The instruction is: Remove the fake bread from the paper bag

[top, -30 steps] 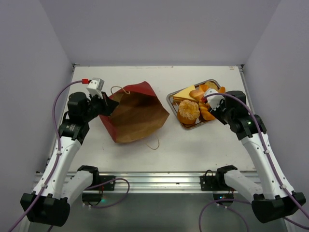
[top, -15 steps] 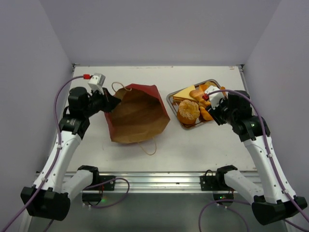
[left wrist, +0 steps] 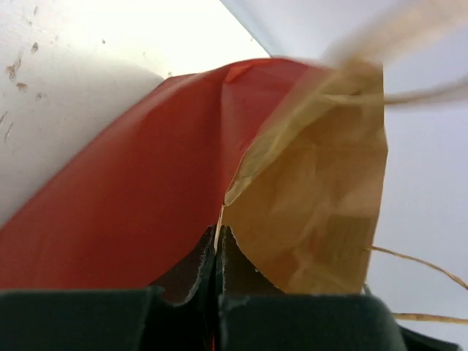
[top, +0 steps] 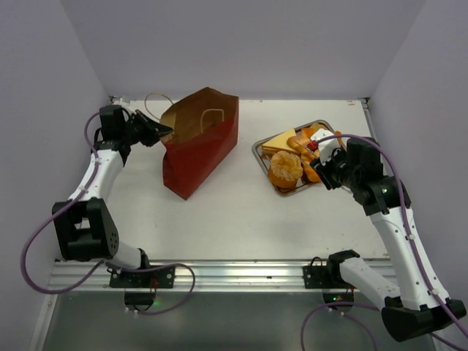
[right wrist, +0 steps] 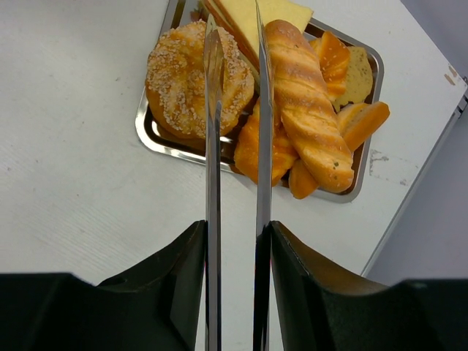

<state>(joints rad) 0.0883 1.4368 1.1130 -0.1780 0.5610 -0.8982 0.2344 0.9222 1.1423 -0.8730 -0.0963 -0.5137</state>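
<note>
The paper bag [top: 199, 142], red outside and brown inside, stands upright at the back left with its mouth up. My left gripper [top: 159, 132] is shut on its top rim; in the left wrist view the jaws [left wrist: 218, 235] pinch the edge between the bag's red outside [left wrist: 131, 212] and its brown inside. The fake bread [top: 285, 168] lies piled on the steel tray [top: 257, 147]: a seeded round bun [right wrist: 191, 73], a braided loaf [right wrist: 306, 110], a yellow-topped sandwich [right wrist: 263, 11] and orange rolls. My right gripper [top: 325, 164] [right wrist: 235, 241] is shut on the metal tongs [right wrist: 213, 131], above the tray's near edge. I can see partly into the bag.
The bag's string handles [top: 155, 99] loop up near the back wall. The tray [right wrist: 145, 130] sits close to the table's right edge [right wrist: 431, 153]. Walls close in the back and both sides.
My left gripper pulled the bag's rim back and to the left, and the bag went from lying open on its side to standing upright. The right gripper shifted slightly toward the tray.
</note>
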